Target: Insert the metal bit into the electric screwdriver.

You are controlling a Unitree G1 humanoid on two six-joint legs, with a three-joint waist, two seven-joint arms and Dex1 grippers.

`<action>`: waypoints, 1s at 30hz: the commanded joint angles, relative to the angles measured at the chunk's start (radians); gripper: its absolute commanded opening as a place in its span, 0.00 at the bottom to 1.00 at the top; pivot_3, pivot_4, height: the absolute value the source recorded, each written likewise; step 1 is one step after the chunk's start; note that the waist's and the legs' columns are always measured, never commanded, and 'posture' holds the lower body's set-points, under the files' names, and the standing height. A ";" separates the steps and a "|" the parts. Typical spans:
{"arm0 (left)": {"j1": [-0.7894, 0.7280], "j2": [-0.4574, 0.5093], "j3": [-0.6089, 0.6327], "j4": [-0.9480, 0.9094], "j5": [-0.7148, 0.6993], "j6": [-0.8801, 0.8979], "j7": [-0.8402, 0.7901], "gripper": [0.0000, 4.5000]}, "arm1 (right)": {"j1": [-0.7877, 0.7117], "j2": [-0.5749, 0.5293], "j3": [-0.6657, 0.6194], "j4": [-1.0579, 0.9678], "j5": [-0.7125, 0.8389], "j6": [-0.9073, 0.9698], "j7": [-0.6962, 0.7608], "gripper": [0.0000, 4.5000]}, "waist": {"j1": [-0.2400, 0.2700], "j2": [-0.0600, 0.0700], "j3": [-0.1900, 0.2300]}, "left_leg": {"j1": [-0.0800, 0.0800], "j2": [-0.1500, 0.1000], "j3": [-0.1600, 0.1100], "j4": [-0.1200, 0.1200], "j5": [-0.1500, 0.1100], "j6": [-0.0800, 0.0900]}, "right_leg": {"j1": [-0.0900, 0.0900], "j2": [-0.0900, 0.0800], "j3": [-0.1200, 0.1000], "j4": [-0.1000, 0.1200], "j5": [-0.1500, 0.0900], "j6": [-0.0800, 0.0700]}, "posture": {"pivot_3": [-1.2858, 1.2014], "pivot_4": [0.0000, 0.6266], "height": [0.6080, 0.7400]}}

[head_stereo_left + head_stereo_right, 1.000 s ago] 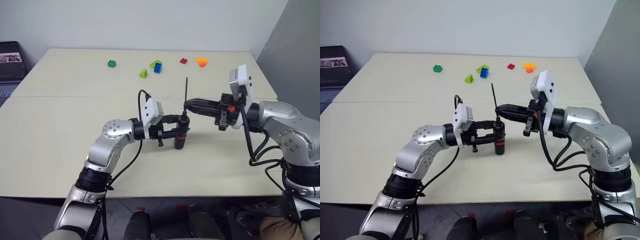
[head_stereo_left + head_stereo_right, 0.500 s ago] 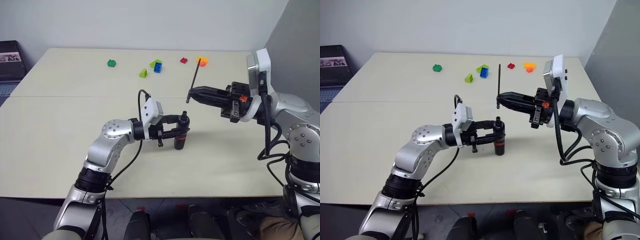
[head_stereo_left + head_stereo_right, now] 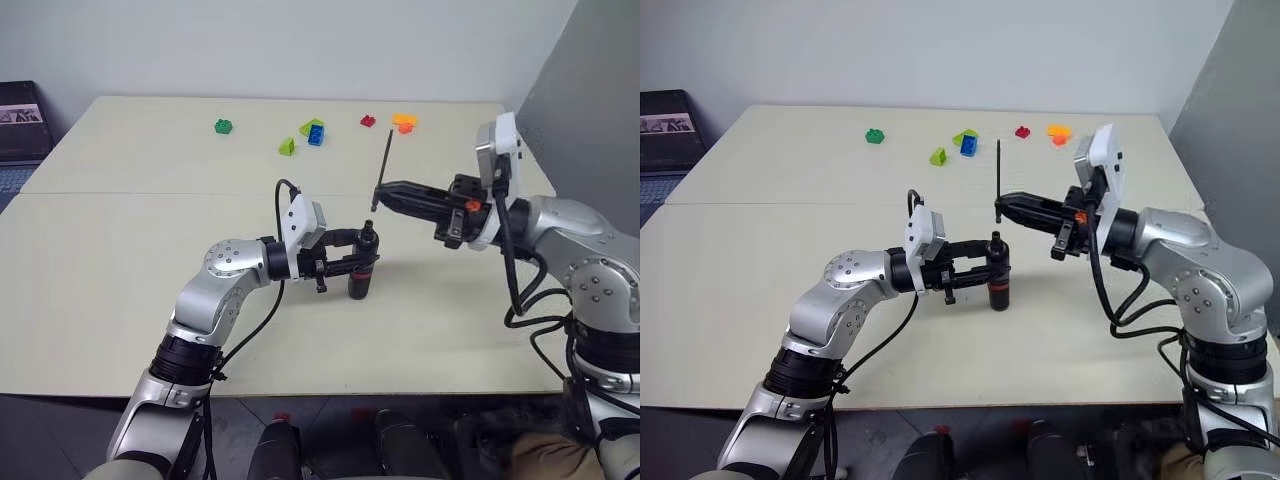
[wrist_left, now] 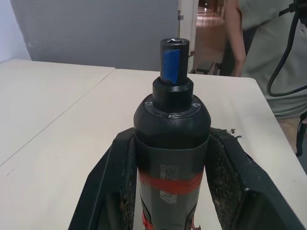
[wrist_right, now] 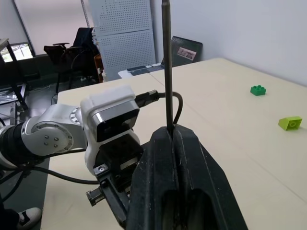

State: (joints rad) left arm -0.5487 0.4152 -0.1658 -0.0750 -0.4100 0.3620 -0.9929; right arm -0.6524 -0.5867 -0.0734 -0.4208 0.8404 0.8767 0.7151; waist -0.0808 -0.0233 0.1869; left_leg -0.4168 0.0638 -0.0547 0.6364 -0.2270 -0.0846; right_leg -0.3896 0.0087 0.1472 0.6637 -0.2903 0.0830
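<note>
Both arms reach inward, level: right gripper (image 3: 382,196) pinching metal bit (image 3: 382,168).

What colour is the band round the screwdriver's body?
Red, clearest in the left wrist view on the electric screwdriver.

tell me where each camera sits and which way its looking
Left and right eye views: on the head, looking forward and down over both arms at the table; the left claw holds the electric screwdriver, the right claw the metal bit.
Left wrist view: along its own fingers clamping the screwdriver; a person stands behind.
Right wrist view: along its shut claw gripping the bit, towards the left arm.
Shared: right wrist and eye views show the green bricks.
</note>
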 commanded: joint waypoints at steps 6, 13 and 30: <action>-0.007 0.011 0.025 -0.047 -0.002 -0.013 0.008 0.37 | -0.003 -0.015 0.001 -0.044 0.004 -0.012 -0.002 0.00 | 0.000 0.000 0.000 | 0.000 0.000 0.000 0.000 0.000 0.000 | 0.000 0.000 0.000 0.000 0.000 0.000 | 0.52 0.24 1.00; -0.006 0.010 0.023 -0.048 -0.001 -0.015 0.006 0.37 | -0.005 -0.014 0.014 -0.043 -0.012 -0.021 -0.005 0.00 | 0.000 0.000 0.000 | 0.000 0.000 0.000 0.000 0.000 0.000 | 0.000 0.000 0.000 0.000 0.000 0.000 | 0.52 0.24 1.00; -0.007 0.013 0.019 -0.044 0.003 -0.019 -0.002 0.37 | -0.003 0.007 0.021 -0.039 -0.033 -0.028 -0.027 0.00 | 0.000 0.000 0.000 | 0.000 0.000 0.000 0.000 0.000 0.000 | 0.000 0.000 0.000 0.000 0.000 0.000 | 0.52 0.24 1.00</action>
State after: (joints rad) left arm -0.5486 0.4163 -0.1658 -0.0761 -0.4095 0.3622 -0.9946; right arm -0.6483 -0.5788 -0.0441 -0.4336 0.8061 0.8662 0.6888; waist -0.0808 -0.0233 0.1869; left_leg -0.4168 0.0638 -0.0548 0.6364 -0.2270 -0.0846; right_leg -0.3896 0.0087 0.1471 0.6637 -0.2903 0.0830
